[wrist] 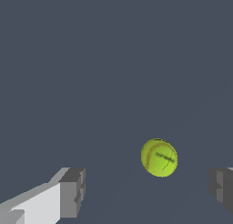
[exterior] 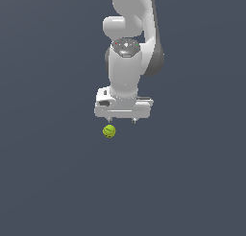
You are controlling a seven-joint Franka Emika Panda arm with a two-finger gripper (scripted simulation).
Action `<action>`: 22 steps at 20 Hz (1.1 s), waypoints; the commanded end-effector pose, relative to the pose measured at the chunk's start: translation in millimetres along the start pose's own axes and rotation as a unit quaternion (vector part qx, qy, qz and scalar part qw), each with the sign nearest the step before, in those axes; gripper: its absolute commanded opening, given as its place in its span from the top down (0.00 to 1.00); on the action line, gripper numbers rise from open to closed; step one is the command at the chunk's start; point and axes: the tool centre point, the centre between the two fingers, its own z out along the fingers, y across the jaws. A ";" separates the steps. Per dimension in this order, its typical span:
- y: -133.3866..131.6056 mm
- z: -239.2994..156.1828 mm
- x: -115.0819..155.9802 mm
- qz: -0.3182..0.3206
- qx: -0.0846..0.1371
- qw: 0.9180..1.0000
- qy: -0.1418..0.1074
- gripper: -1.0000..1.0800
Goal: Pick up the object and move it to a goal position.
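Observation:
A small yellow-green ball (exterior: 109, 131) with faint darker seam marks lies on the dark grey ground. The white arm hangs above it. My gripper (exterior: 122, 119) is open and empty, its fingers spread wide. In the exterior view the ball sits just below the finger on that view's left. In the wrist view the ball (wrist: 159, 157) shows beyond the line between the two grey fingertips (wrist: 73, 191), nearer the finger on that view's right. No finger touches it.
Flat dark grey ground (exterior: 57, 182) lies all around the ball. No other object shows in either view.

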 end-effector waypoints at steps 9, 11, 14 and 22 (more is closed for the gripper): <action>21.3 -10.1 1.8 0.007 0.000 1.000 0.009 0.04; 22.8 -12.5 2.4 0.006 0.000 1.000 0.011 0.04; 22.2 -10.4 1.9 0.007 0.000 1.000 0.010 0.04; 36.1 28.0 -11.3 0.037 0.008 0.999 -0.001 0.04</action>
